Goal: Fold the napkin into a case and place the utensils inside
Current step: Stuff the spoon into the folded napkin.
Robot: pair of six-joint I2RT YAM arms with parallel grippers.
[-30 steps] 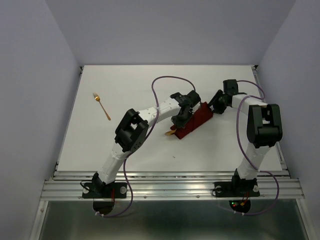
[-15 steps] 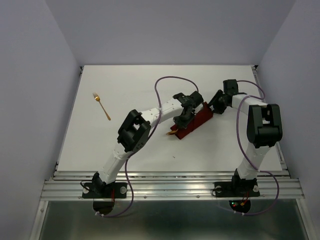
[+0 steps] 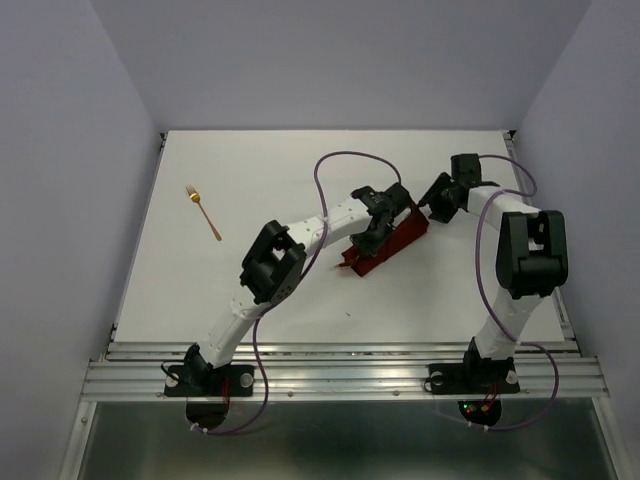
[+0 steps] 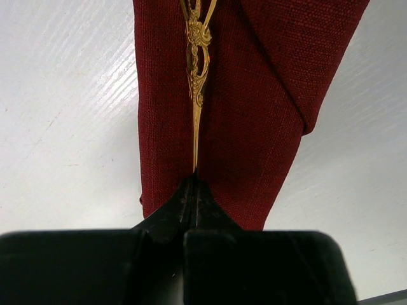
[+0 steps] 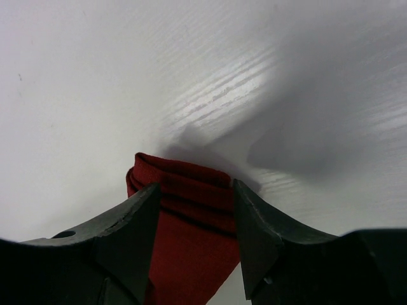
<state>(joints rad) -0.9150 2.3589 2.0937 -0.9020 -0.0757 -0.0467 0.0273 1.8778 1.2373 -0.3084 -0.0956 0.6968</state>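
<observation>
Left gripper (image 4: 194, 184) is clenched tight on the thin stem of the spoon (image 4: 197, 95), and it's on the move. A second ago a gold tip poked out past the near-left end of the case (image 3: 392, 243). Half a second ago less of it showed, and now, from above, a little of it still pokes out there. The arm has slid along the case toward its far end, taking the spoon with it.

On the left wrist view the ornate handle runs straight up the middle of the red cloth, lying in the groove where the right flap overlaps. Whether it is truly under a layer or only lying on the seam, I can't tell.

Right gripper (image 5: 194, 190) sits at the far end of the case, jaws part-way apart, cloth bunched between them. Bracing or squeezing? Can't say. It has shifted only slightly.

The case lies slanted at mid-bench, right of centre, and it has hardly moved under the push.

So I'd call the spoon nearly seated. The fork (image 3: 204, 212) waits untouched, well apart at the far left of the bench (image 3: 250, 170). That one comes next, I'd judge.
</observation>
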